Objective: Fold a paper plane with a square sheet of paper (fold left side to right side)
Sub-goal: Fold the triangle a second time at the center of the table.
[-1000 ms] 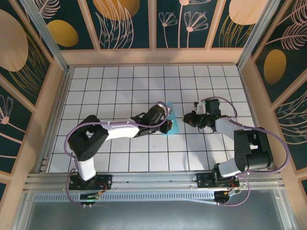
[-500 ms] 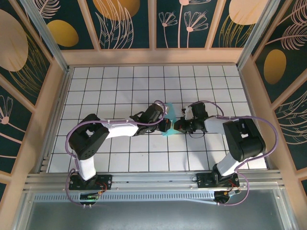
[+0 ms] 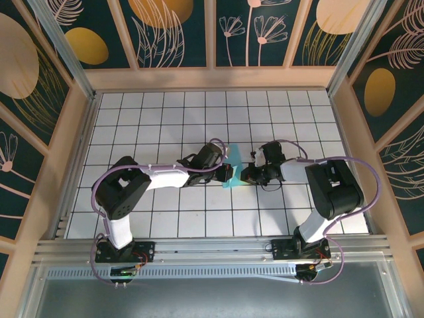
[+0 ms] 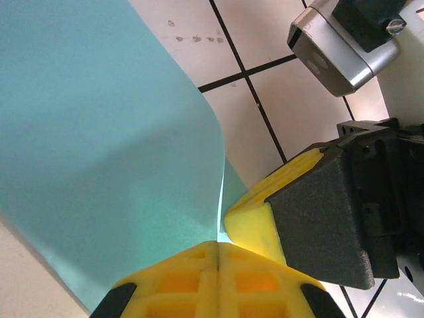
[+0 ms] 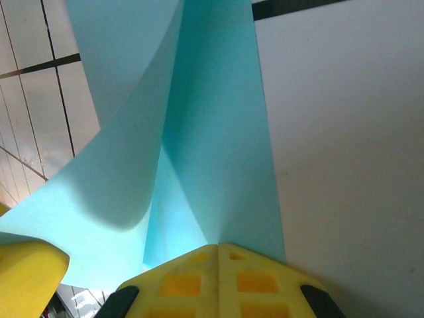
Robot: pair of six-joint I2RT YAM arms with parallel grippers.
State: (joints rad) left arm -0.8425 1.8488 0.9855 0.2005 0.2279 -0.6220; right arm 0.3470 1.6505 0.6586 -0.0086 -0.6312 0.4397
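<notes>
The turquoise square sheet of paper [image 3: 233, 165] lies on the white tiles between the two arms, its left part lifted and curling over. My left gripper [image 3: 228, 173] is shut on the sheet's edge. In the left wrist view the paper [image 4: 99, 132] bends up from the seam of the shut yellow fingertips [image 4: 218, 250]. My right gripper [image 3: 244, 175] is shut, and in its wrist view its tip [image 5: 217, 250] rests on the flat strip of paper [image 5: 218, 132]. The two grippers almost touch. A paper plane is out of view.
The right gripper's yellow finger [image 4: 262, 218] and black body [image 4: 324, 218] crowd the left wrist view. Wooden walls [image 3: 212, 78] ring the tiled table [image 3: 152, 119]. A metal rail [image 3: 212, 248] runs along the near edge.
The right gripper has moved left a little and down onto the paper. The left gripper has shifted slightly left with the paper's edge, which now stands curled up.
</notes>
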